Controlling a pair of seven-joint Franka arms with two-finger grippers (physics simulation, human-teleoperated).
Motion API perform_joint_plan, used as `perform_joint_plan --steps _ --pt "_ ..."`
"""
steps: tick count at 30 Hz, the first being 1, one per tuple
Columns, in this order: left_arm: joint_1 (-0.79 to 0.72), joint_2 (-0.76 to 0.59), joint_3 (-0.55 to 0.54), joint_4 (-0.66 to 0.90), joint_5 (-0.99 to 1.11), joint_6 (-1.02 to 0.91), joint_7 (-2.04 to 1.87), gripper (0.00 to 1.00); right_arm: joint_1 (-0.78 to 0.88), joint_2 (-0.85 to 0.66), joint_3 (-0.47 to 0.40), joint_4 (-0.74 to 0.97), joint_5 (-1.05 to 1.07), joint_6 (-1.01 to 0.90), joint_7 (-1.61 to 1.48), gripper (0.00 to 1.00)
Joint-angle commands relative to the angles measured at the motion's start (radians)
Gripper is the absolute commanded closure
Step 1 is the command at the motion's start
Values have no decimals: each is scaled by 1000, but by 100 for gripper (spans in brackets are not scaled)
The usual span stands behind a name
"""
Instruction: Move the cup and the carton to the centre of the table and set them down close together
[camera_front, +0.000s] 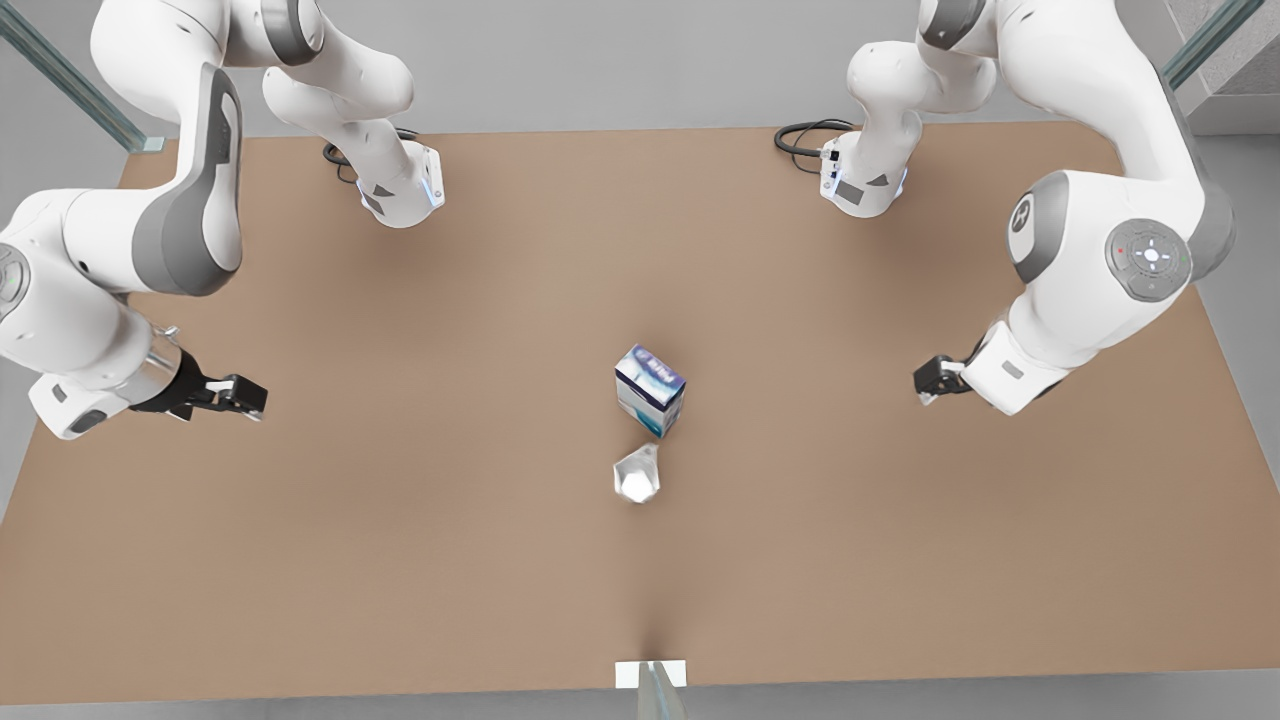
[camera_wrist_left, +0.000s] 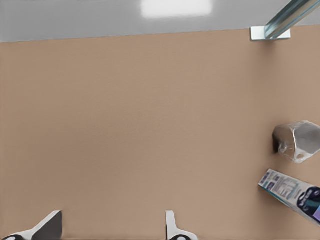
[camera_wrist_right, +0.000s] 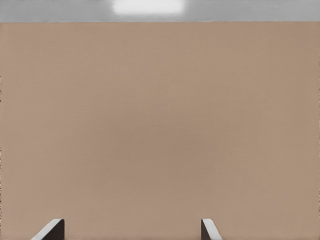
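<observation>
The left gripper (camera_front: 930, 380) hangs over the table (camera_front: 400, 560) at the front view's right, its fingers spread wide with nothing between them; the same wide gap shows in its wrist view (camera_wrist_left: 111, 227). Well off to its side, toward the table's middle, stands the carton (camera_front: 650, 390), the long edge of its printed top running slantwise. The cup (camera_front: 637, 475) sits just beside the carton, on the side toward the near table edge, apart from it by a small gap. Its narrow end points at the carton and its pale mouth faces away; I cannot tell whether it stands or lies. Only bare tabletop lies between gripper and carton. The right gripper (camera_front: 245, 397) waits farther out on the opposite side, also wide apart and holding nothing.
</observation>
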Motion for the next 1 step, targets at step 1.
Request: perform_joint_plan --steps 1 --pt "0 0 0 0 36 0 0 0 -1 0 0 0 0 0 0 0"
